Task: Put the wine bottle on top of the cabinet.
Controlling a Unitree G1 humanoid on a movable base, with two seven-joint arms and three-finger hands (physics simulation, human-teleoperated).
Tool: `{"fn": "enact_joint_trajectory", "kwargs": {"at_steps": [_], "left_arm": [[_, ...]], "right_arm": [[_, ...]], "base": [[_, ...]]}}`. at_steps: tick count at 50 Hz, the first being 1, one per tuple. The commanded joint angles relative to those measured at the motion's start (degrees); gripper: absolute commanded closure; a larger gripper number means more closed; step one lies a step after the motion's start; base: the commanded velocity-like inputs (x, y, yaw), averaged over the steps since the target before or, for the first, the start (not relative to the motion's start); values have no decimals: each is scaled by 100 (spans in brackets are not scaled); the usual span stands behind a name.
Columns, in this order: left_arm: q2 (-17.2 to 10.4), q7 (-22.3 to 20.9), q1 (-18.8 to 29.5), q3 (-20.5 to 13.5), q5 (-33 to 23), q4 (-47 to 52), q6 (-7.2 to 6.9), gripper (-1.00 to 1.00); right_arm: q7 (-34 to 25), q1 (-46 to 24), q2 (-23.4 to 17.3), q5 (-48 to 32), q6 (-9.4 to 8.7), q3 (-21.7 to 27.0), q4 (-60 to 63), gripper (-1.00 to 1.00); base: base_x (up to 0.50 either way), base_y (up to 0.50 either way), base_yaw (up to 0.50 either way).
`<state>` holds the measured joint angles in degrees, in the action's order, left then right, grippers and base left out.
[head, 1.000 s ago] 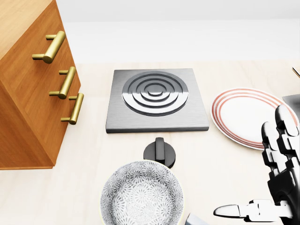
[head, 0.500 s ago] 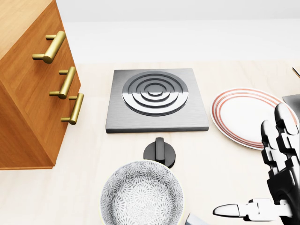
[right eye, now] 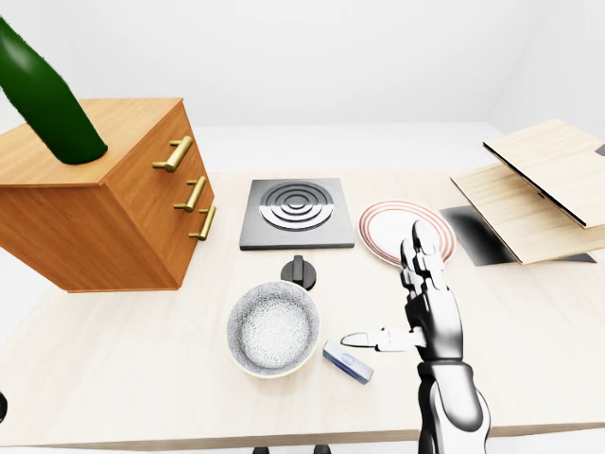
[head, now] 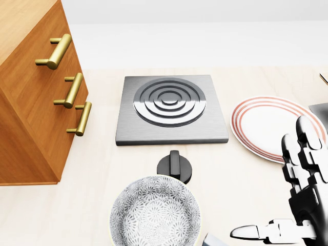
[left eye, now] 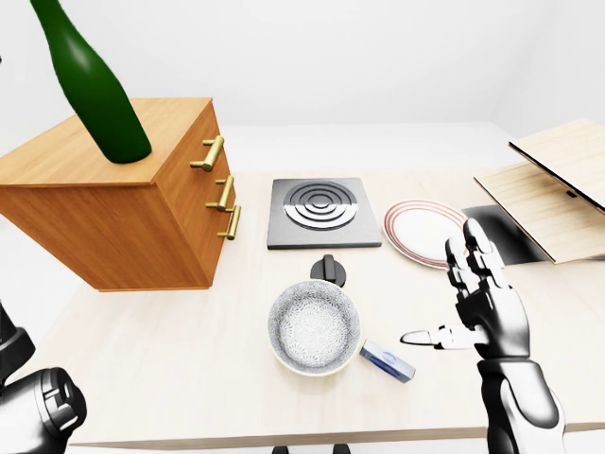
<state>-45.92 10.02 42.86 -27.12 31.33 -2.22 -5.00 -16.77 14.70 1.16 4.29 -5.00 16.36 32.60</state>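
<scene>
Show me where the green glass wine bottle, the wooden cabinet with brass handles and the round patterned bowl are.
Green glass wine bottle point(left eye: 99, 95): left-eye view, on its body.
Wooden cabinet with brass handles point(left eye: 142, 222): left-eye view, on its side panel.
Round patterned bowl point(left eye: 313, 328): left-eye view, on its inside.

— What does the right hand point(left eye: 477, 307) look like?
— Glossy silver-white shells over black joints, on a rounded silver forearm point(left eye: 517, 407) at the lower right of the left-eye view; the fingers point(head: 302, 154) are segmented blocks.
— And at the lower left?
— A dark grey, rounded left arm point(left eye: 38, 407) with a ringed joint.
</scene>
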Motion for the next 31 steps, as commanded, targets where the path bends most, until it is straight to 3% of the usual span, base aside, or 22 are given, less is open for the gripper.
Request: {"fn": "enact_joint_trajectory", "kwargs": {"at_steps": [1, 3, 6, 12, 16, 21, 22, 23, 24, 27, 29, 30, 31], "left_arm": [[491, 707, -1301, -401, 1217, 4109, 0, -100], [711, 756, -1460, -332, 1211, 4519, 0, -100], [1312, 809, -1880, -27, 1084, 5357, 0, -100], [2330, 319, -2404, 653, 63, 6170, 0, -100], [2524, 217, -3570, 1641, -617, 6221, 0, -100], [2709, 78, -4711, 2381, -1300, 6221, 0, -100], [2869, -109, -5238, 2687, -1683, 6221, 0, -100], [3007, -251, -5294, 2696, -1818, 6221, 0, -100], [3256, -502, -5814, 3008, -2350, 6221, 0, -100], [3867, -1210, -6638, 3285, -2991, 6199, 0, -100], [4017, -1476, -7457, 3518, -3187, 5834, 1, -100], [4036, -1507, -7616, 3554, -3228, 5712, 274, -100], [4017, -1532, -7875, 3627, -3258, 5487, 705, -100]], "right_arm": [[-55, 150, 71, -11, 0, -43, 126, -100], [-63, 159, 80, -11, 0, -37, 131, -100], [-73, 237, 122, -46, 0, -95, 210, -100], [-105, 408, 194, -104, 0, -199, 475, -100], [-157, 626, 281, -144, 0, -292, 688, -100], [-262, 988, 409, -198, 0, -408, 905, -100], [-295, 1150, 460, -231, 0, -479, 960, -100], [-298, 1161, 464, -234, 0, -483, 961, -100], [-338, 1342, 514, -252, 0, -553, 1005, -100], [-394, 1661, 591, -254, 0, -667, 1028, -100], [-439, 2037, 661, -273, 0, -839, 988, -100], [-434, 2135, 660, -273, 0, -897, 964, -100], [-438, 2311, 665, -276, 43, -1000, 942, -100]], "base": [[0, 0, 0], [0, 0, 0], [0, 0, 0], [0, 0, 0], [0, 0, 0], [0, 0, 0], [0, 0, 0], [0, 0, 0], [0, 0, 0], [0, 0, 0], [0, 0, 0], [0, 0, 0], [0, 0, 0]]}}
